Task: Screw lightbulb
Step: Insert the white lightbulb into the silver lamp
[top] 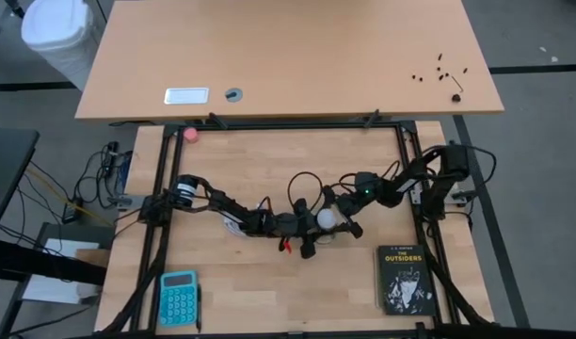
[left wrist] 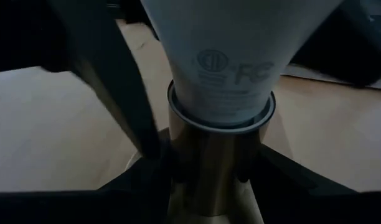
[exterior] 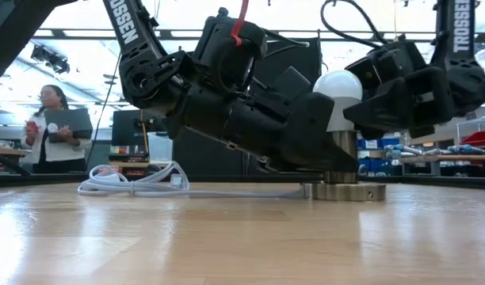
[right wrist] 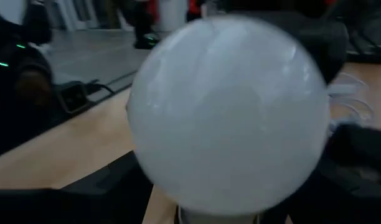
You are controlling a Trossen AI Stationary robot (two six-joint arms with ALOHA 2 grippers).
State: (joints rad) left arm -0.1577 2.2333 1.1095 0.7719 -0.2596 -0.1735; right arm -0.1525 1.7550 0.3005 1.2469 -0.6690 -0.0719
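Two arms met near the middle of your table in the high view, and the lightbulb (top: 326, 218) showed between them as a small white round dot, seen end-on from above, so its long axis ran straight up toward that camera. Your left gripper (top: 312, 229) reached in from the left and your right gripper (top: 337, 217) from the right, both pressed close around the bulb. A calculator (top: 178, 298) lay near the front left corner and a book (top: 404, 279) near the front right.

In the low view you saw the lightbulb (exterior: 338, 96) standing upright, frosted white globe on top, narrowing downward into a brass socket (exterior: 340, 176) on a round base, with a white cord (exterior: 131, 184) coiled on the table behind. The left gripper (exterior: 326, 150) was closed low on the socket, just under the bulb's neck; the right gripper (exterior: 361, 101) was wrapped round the globe from the side. A person (exterior: 54, 131) stood in the room behind.

Your left wrist view showed the bulb's (left wrist: 231, 68) tapered white neck, printed with grey marks, seated in the socket (left wrist: 215, 155), dark fingers (left wrist: 122, 99) on either side.

Your right wrist view was filled by the smooth white globe (right wrist: 231, 118), the fingers spread wide around it.
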